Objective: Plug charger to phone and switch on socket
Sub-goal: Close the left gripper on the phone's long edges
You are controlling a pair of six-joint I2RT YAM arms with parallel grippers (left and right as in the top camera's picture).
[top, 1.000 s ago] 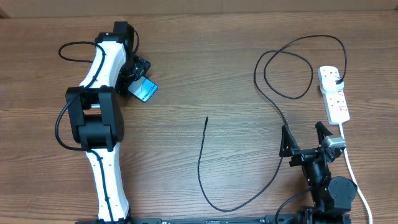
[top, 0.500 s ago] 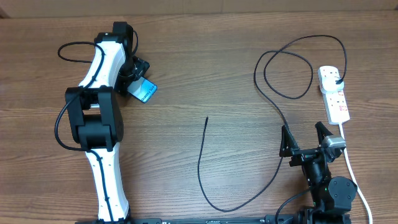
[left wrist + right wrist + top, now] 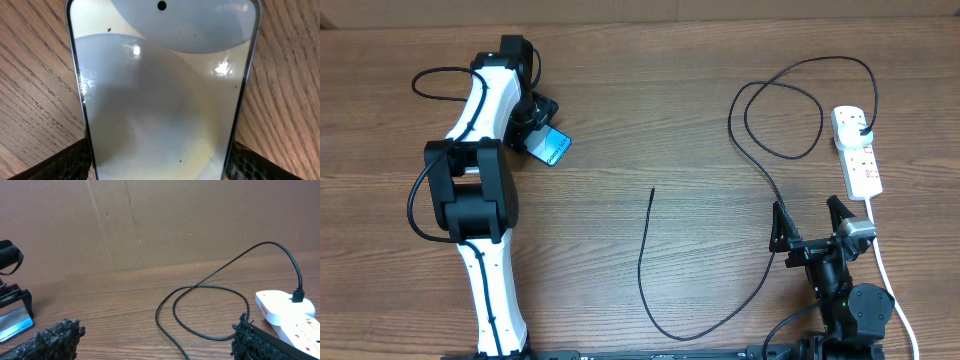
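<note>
**Phone held upper left, charger tip loose at centre**

The left gripper (image 3: 541,139) is closed on the phone (image 3: 557,149) in the upper left of the overhead frame. In the left wrist view its fingers (image 3: 69,163) lie against both long edges of the glass. The phone's long axis runs straight up that view, with the punch-hole lens at the top edge. By that sign, the port end likely sticks out of the jaws, in sight at the phone's lower right in the overhead frame.

The charger (image 3: 642,262) has its slim free tip near the middle of the overhead frame, down and to the right of the phone. Its last stretch runs almost vertically in the picture. It then sweeps along the bottom, climbs past the right gripper (image 3: 810,224) and loops to its plug head in the socket (image 3: 856,152) at the upper right.

The right gripper has its jaws spread apart and holds nothing. The cable passes just beside one of its fingers, while the tip lies well to the left of it. The left gripper is nearer the tip but is occupied, so the pickup probably falls to the right arm.

The phone carries small white lettering and the socket has red marks by its outlets, both too small to read.
</note>
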